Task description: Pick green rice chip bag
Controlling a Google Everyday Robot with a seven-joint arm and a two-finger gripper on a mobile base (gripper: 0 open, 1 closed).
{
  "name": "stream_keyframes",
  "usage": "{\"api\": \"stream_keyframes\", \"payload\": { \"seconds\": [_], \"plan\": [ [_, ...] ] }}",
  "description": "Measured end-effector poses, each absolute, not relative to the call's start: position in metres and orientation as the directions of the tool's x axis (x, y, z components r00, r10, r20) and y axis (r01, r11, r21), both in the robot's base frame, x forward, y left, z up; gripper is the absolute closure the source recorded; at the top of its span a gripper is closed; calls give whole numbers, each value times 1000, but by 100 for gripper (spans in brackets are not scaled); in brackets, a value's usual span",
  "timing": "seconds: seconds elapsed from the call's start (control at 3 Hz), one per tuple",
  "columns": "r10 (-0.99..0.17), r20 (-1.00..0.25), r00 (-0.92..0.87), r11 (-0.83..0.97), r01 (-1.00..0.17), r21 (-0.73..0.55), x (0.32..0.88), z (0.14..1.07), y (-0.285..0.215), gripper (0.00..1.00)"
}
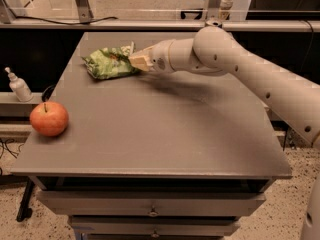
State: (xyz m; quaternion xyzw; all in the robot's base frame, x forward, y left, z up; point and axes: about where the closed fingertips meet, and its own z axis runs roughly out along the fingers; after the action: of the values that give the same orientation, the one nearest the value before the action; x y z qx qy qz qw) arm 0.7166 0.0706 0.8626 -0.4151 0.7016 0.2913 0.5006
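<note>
The green rice chip bag (pixel 109 63) is a shiny, crumpled light-green foil bag lying at the back left of the grey table (pixel 160 129). My gripper (pixel 137 60) reaches in from the right on the white arm (pixel 235 66). It sits at the bag's right end and touches it. The part of the bag under the gripper tip is hidden. The bag looks to rest on the table.
A red apple (pixel 49 118) sits at the table's left edge, near the front. A small white pump bottle (pixel 19 85) stands on a lower ledge to the left. A rail and metal frame legs run behind the table. Drawers sit under the tabletop.
</note>
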Motion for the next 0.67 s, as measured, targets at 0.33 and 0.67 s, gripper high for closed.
{"api": "stream_keyframes", "payload": {
  "seconds": [0.33, 0.67],
  "plan": [
    [-284, -947, -152, 403, -915, 26, 690, 878, 81, 100],
    [-227, -966, -121, 334, -942, 40, 666, 914, 89, 100]
  ]
}}
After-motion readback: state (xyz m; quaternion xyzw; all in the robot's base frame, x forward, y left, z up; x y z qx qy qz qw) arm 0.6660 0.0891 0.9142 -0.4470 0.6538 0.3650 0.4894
